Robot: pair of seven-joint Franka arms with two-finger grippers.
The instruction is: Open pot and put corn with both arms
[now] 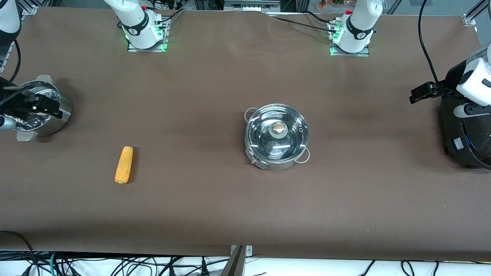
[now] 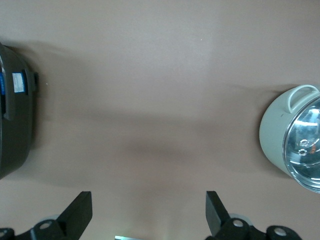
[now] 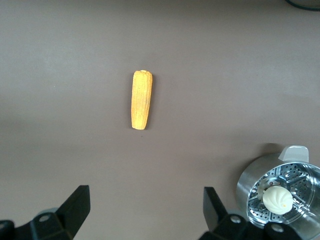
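Note:
The shiny steel pot (image 1: pixel 276 153) stands mid-table with its glass lid (image 1: pixel 264 136) on, tan knob (image 1: pixel 279 128) on top. The left wrist view catches the pot (image 2: pixel 275 135) at its edge. The yellow-orange corn (image 1: pixel 124 165) lies flat on the cloth toward the right arm's end, a little nearer the front camera than the pot; it also lies in the right wrist view, corn (image 3: pixel 141 100). My right gripper (image 1: pixel 45 106) (image 3: pixel 146 210) hangs open and empty over the steamer pot. My left gripper (image 1: pixel 422 93) (image 2: pixel 148 210) hangs open and empty beside the black cooker.
A steel steamer pot (image 1: pixel 57 119) (image 3: pixel 250 187) with a perforated insert and a white bun (image 3: pixel 277 198) sits at the right arm's end. A big black cooker (image 1: pixel 460 142) (image 2: pixel 15 130) stands at the left arm's end. Brown cloth (image 1: pixel 215 199) covers the table.

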